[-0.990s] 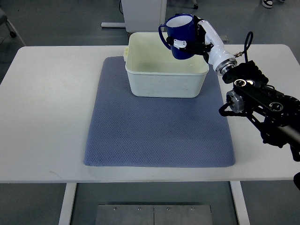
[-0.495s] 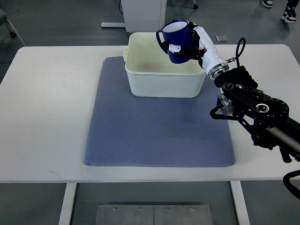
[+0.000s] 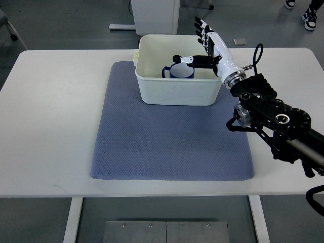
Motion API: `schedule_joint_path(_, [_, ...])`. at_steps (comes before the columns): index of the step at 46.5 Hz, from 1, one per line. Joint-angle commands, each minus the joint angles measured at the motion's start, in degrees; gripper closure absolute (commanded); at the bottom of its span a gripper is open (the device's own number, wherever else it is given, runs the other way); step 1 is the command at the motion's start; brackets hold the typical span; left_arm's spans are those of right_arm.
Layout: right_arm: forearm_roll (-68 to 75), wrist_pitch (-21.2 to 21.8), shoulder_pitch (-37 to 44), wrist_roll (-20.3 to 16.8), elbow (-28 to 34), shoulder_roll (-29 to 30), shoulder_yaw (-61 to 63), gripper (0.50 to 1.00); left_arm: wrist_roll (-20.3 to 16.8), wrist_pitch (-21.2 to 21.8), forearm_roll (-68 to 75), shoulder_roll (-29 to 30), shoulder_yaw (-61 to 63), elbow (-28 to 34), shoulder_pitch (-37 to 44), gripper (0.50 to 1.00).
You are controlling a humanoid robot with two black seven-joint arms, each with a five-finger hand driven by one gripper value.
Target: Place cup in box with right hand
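While above box (image 3: 178, 92), right hand (image 3: 208, 46) splayed

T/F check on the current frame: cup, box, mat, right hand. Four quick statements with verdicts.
1. The cup sits inside the box. True.
2. The right hand grips the cup. False: its fingers are spread and hold nothing.
3. The box stands on the mat. True.
4. The cup lies on the mat beside the box. False: it is upright in the box.
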Motion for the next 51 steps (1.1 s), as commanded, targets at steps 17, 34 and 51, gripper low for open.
schedule_joint_path(17, [0.3, 0.5, 0.4, -0.3, 1.4, -4.6, 0.8, 0.507, 0.1, 0.0, 0.0, 0.0, 0.0, 0.0, 0.0, 0.5])
schedule_joint_path(34, [6.2, 8.7, -4.0, -4.4, 3.7, -13.7, 12.0, 0.505, 0.1, 0.0, 0.0, 0.0, 0.2, 0.0, -0.1, 0.5])
schedule_joint_path(51, [6.2, 16.8, -14.5, -12.1, 4.2, -13.1, 31.3, 0.502, 0.1, 0.0, 0.0, 0.0, 0.0, 0.0, 0.0, 0.5])
